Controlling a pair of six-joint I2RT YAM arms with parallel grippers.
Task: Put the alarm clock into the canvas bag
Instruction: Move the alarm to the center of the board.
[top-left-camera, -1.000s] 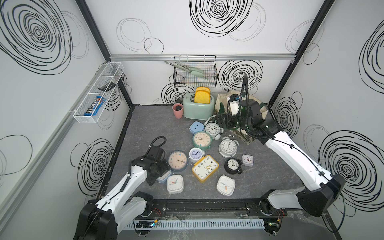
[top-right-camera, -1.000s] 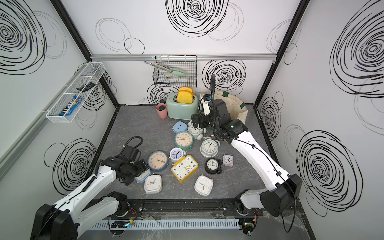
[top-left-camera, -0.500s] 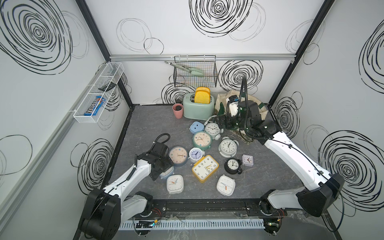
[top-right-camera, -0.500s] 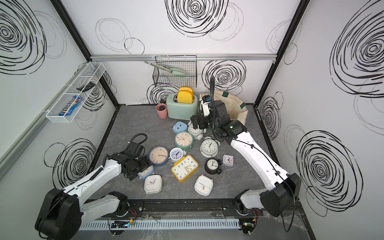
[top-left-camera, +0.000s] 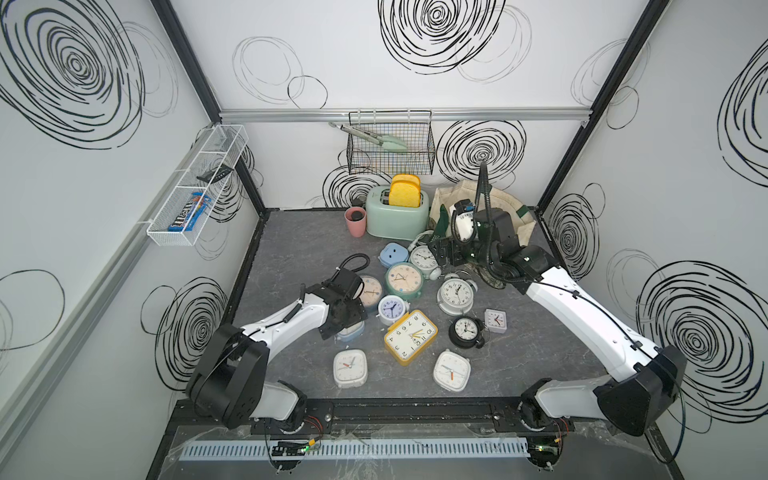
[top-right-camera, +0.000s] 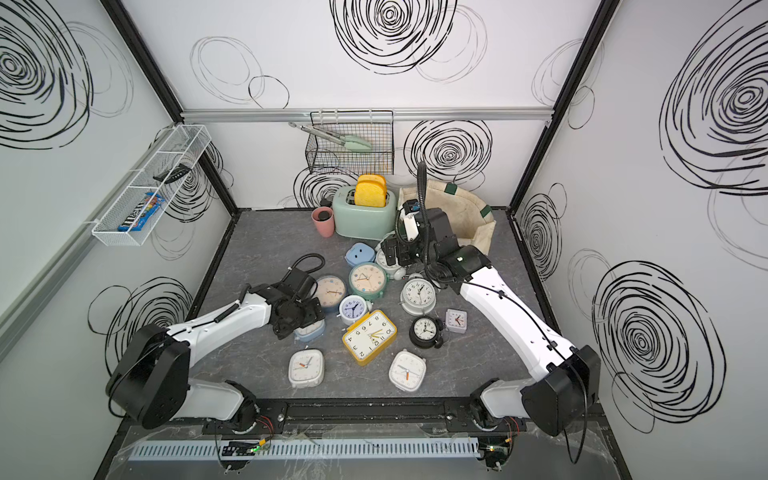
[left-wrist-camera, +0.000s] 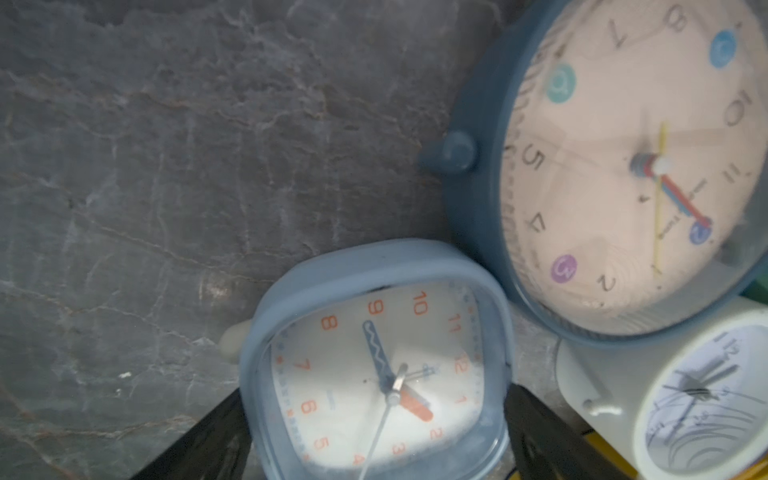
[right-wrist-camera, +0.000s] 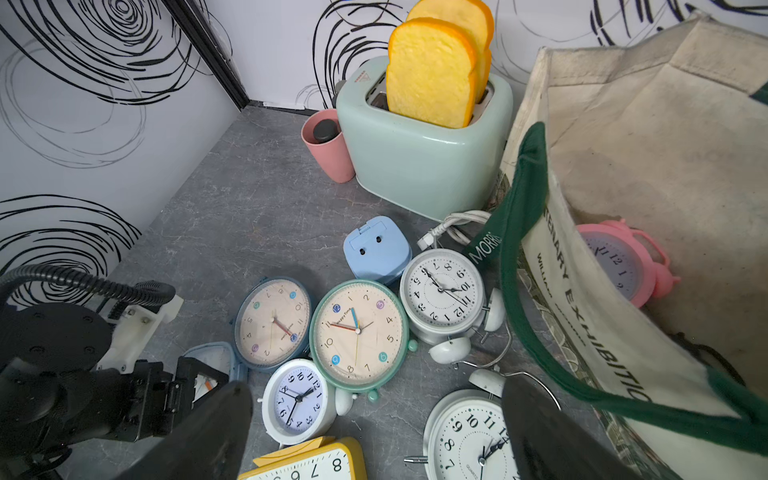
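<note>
Several alarm clocks lie face up on the grey table. My left gripper (left-wrist-camera: 376, 440) is closed on a light blue square alarm clock (left-wrist-camera: 374, 365) with orange numerals, one finger on each side of it; in both top views the gripper (top-left-camera: 345, 328) (top-right-camera: 309, 328) covers most of that clock. The cream canvas bag (top-left-camera: 515, 224) (right-wrist-camera: 665, 145) stands open at the back right, with a pink twin-bell clock (right-wrist-camera: 623, 262) inside. My right gripper (right-wrist-camera: 374, 440) (top-left-camera: 446, 253) hangs open and empty beside the bag's green handle (right-wrist-camera: 519, 232).
A mint toaster (top-left-camera: 397, 216) with yellow bread and a pink cup (top-left-camera: 355, 221) stand at the back, left of the bag. A yellow rectangular clock (top-left-camera: 410, 336), white bell clocks (top-left-camera: 455, 295) and a round blue-rimmed clock (left-wrist-camera: 623, 166) crowd the middle. A wire basket (top-left-camera: 390, 149) hangs on the back wall.
My left arm has reached to the right, and its gripper has taken the light blue square clock along with it. The right arm has barely moved.
</note>
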